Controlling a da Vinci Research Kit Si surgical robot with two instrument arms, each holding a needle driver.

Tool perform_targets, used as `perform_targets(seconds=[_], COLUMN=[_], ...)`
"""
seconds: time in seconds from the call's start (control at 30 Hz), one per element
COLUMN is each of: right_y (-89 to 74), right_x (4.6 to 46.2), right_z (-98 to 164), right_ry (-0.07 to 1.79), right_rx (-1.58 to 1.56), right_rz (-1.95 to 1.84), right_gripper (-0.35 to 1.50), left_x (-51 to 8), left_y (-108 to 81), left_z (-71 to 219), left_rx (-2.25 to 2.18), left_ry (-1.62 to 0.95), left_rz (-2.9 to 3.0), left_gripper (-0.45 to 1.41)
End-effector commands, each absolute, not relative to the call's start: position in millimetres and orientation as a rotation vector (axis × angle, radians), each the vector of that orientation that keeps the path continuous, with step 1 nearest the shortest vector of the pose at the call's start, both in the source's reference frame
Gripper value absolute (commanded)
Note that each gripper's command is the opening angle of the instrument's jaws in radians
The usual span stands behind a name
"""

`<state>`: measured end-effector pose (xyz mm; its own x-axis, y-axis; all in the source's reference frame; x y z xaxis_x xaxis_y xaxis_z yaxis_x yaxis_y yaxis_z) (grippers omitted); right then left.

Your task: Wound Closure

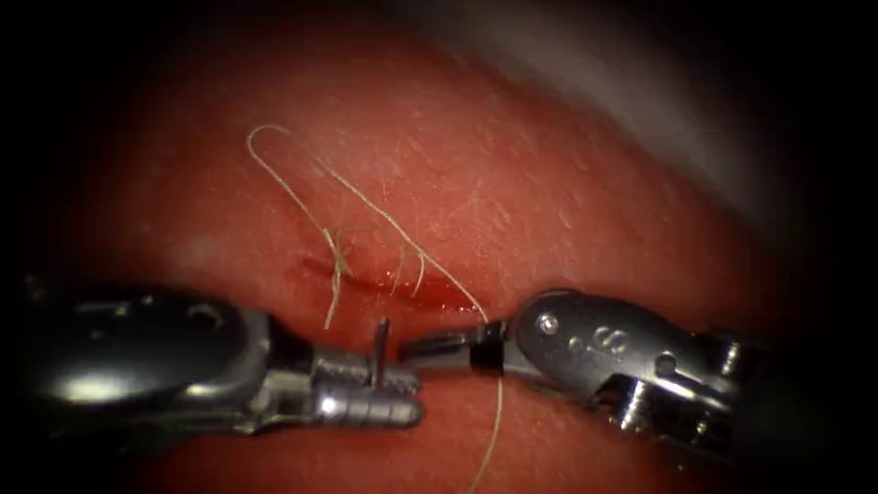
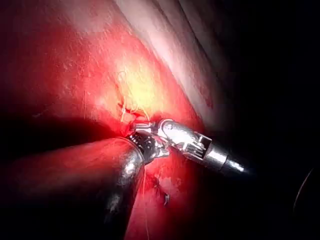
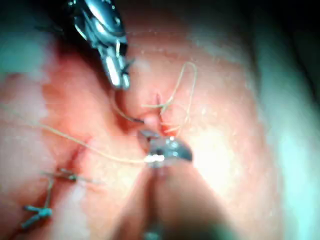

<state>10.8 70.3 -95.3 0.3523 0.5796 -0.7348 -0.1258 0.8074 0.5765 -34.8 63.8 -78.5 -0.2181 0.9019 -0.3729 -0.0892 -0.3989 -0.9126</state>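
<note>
The left tool [image 1: 398, 393], low in the endoscope frame's left half, has its jaws closed on the needle [image 1: 379, 352], gripped near one end, the short visible length standing up clear of the tissue [image 1: 549, 183]. The right tool [image 1: 439, 346], lower right, points at it with jaws nearly closed, empty. Thread [image 1: 366, 197] loops from the upper left over the cut [image 1: 402, 288], then trails down past the right tool.

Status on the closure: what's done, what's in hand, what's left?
Done: a knotted stitch sits at the cut's left end, thread crossing further right. In hand: left tool grips the needle below the cut; right tool beside it. Left: the cut's red, fluid-filled right part is open.
</note>
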Motion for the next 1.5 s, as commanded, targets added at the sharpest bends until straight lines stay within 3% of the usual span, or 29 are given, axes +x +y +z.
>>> perform_targets(seconds=[0.03,0.27,0.47,0.53,0.6,0.67,0.73,0.93,1.23,1.37,1.4,1.5], right_y=[70.5,70.5,70.5,70.6,70.8,70.9,71.1,71.9,72.7,72.9,73.0,73.1], right_x=[11.4,11.3,11.3,11.3,11.2,11.1,11.1,11.0,11.6,12.1,12.4,12.6], right_z=[-95.0,-94.9,-94.7,-94.7,-94.7,-94.9,-95.3,-97.1,-97.2,-97.1,-97.1,-97.0], right_ry=[1.129,1.126,1.126,1.126,1.126,1.133,1.14,1.152,1.145,1.146,1.145,1.145], right_rx=[0.465,0.465,0.464,0.464,0.463,0.453,0.452,0.433,0.387,0.383,0.382,0.38], right_rz=[0.477,0.475,0.475,0.476,0.486,0.497,0.513,0.557,0.622,0.628,0.63,0.631], right_gripper=[-0.35,-0.35,-0.33,-0.06,0.42,0.64,0.74,0.84,0.79,0.71,0.54,0.47], left_x=[-35.3,-34.4,-33.9,-33.9,-33.7,-33.4,-33.0,-31.7,-30.6,-30.6,-30.7,-30.7], left_y=[63.3,63.1,64.3,64.3,65.3,66.1,66.9,67.4,65.9,65.4,65.3,65.5], left_z=[-78.4,-80.2,-81.2,-81.2,-81.9,-82.6,-83.5,-84.8,-84.8,-85.2,-85.4,-85.7], left_rx=[-1.285,-1.383,-1.699,-1.724,-1.797,-1.809,-1.821,-1.821,-1.833,-1.84,-1.841,-1.842], left_ry=[-1.061,-1.057,-0.617,-0.522,-0.352,-0.294,-0.238,-0.177,-0.179,-0.189,-0.193,-0.196], left_rz=[1.7,1.784,2.244,2.328,2.434,2.461,2.474,2.445,2.455,2.453,2.451,2.448], left_gripper=[-0.35,-0.35,-0.35,-0.35,-0.35,-0.35,-0.35,-0.35,-0.35,-0.35,-0.35,-0.35])
